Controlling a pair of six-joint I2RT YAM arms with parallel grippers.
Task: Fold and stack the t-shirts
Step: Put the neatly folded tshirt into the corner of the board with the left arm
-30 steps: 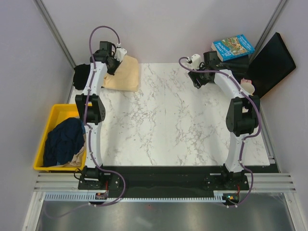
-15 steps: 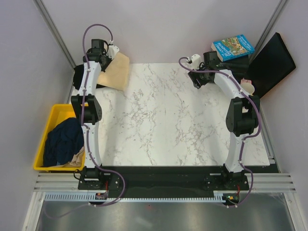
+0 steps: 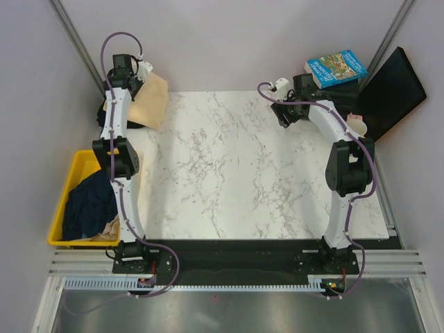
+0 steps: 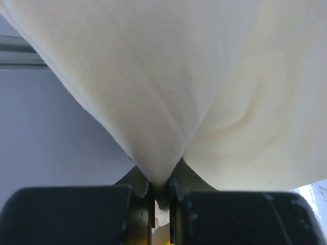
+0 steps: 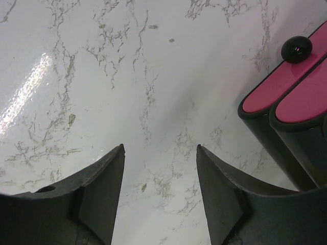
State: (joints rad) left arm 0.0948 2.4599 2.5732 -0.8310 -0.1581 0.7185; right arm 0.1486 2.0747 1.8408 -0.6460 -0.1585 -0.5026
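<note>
- Cream-yellow t-shirt [image 3: 151, 103] hangs as a compact bundle from the left claw [image 3: 128, 69] at the far left corner of the counter [image 3: 243, 173], partly above a dark cloth [image 3: 105, 114], likely another shirt.
- Left claw is clamped tight on a pinched fold of the cream shirt. The right claw [image 5: 161, 153] stands open and empty over bare marble at the far right.
- Navy t-shirt [image 3: 90, 205] lies crumpled in a yellow bin [image 3: 59, 208] beside the counter's left edge.
- Handling, as a judgement: the cream shirt looks light, soft and limp, so it will sag and swing from one pinch. Gripping hems or shoulders should keep it flatter.
- Overhead view shows where the shirt hangs and how both arms reach, but not the grip itself.
- Left wrist view shows cloth wedged between the fingers and draping in two lobes, with little of the counter.
- Right wrist view alone shows pink-topped dark objects [image 5: 286, 97] just beside the open claw.
</note>
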